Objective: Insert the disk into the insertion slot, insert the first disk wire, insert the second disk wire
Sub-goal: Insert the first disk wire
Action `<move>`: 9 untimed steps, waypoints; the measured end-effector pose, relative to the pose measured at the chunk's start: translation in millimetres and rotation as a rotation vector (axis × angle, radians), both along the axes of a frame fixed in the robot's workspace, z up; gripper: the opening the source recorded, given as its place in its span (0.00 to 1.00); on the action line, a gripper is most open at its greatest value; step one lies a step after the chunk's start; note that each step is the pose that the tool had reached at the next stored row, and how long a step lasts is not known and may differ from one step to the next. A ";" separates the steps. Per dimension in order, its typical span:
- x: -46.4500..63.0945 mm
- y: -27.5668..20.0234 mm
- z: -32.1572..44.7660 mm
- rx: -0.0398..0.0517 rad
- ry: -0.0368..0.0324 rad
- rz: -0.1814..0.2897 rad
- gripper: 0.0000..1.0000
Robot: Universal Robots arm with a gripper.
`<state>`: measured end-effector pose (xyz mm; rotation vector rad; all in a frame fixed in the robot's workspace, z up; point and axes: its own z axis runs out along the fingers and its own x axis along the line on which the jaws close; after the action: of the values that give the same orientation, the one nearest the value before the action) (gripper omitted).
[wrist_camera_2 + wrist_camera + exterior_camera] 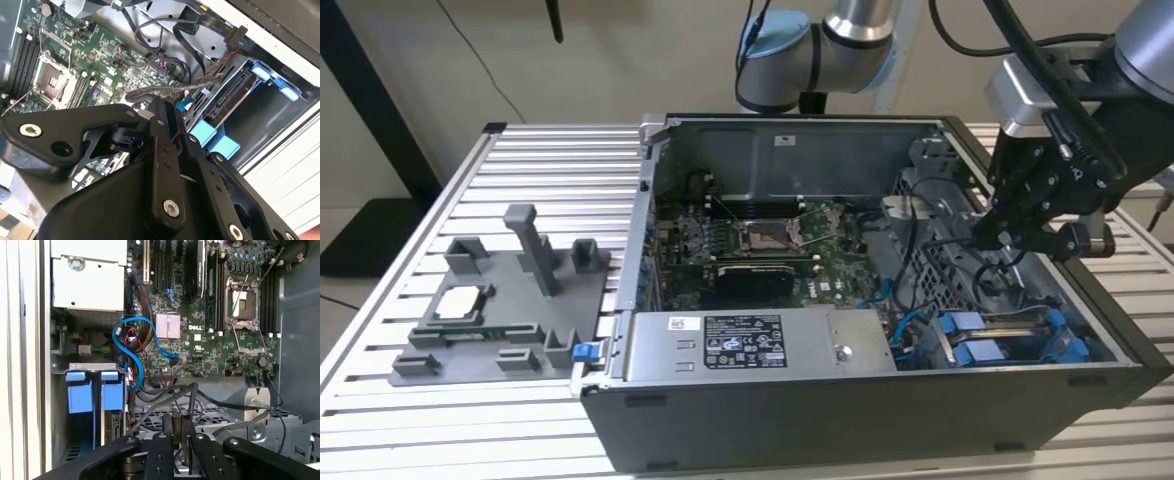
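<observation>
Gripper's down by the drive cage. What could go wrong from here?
1. The gripper looks shut on a black wire among other loose cables over the drive cage; pulling could snag them.
2. The blue cable loops close to the seated disk; the arm might drag it.

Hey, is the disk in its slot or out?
In. The disk sits inside the slot, between blue tabs at the cage mouth, in the second wrist view.
</observation>
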<state>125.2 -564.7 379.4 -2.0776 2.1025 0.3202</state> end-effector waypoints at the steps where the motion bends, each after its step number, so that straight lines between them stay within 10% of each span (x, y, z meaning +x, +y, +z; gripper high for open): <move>1: 0.0 -0.1 -0.1 -0.0005 0.0000 0.000 0.00; 3: -0.1 0.0 -0.2 -0.0113 -0.0031 0.000 0.00; 9: 0.0 0.0 -0.8 -0.1095 -0.0259 0.000 0.00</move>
<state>125.1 -564.7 378.6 -2.1288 2.1506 0.1809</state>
